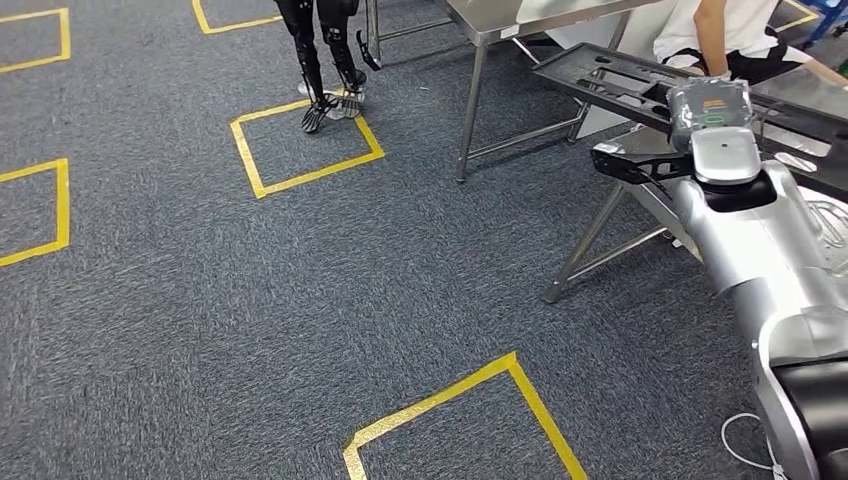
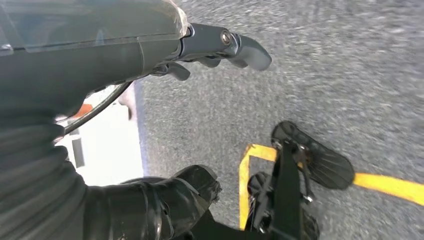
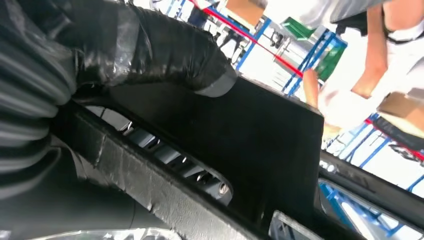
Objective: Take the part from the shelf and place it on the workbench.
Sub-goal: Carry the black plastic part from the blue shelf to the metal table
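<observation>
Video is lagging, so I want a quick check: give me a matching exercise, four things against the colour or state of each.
Things:
1. part
2. left hand
3. tape
4. table

States:
A. yellow, on the carpet
B. bare steel
C. held in the right hand
D. holds nothing, above the carpet

Pairs: 1-C, 2-D, 3-A, 4-B

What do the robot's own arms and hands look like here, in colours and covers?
The right arm is glossy silver, with a black section near its base and a light grey wrist block. The right hand is dark, with shiny black wrapping and a grey ribbed cover. The left hand has dark grey fingers, a ribbed cover, clear plastic film and a thin black cable.
</observation>
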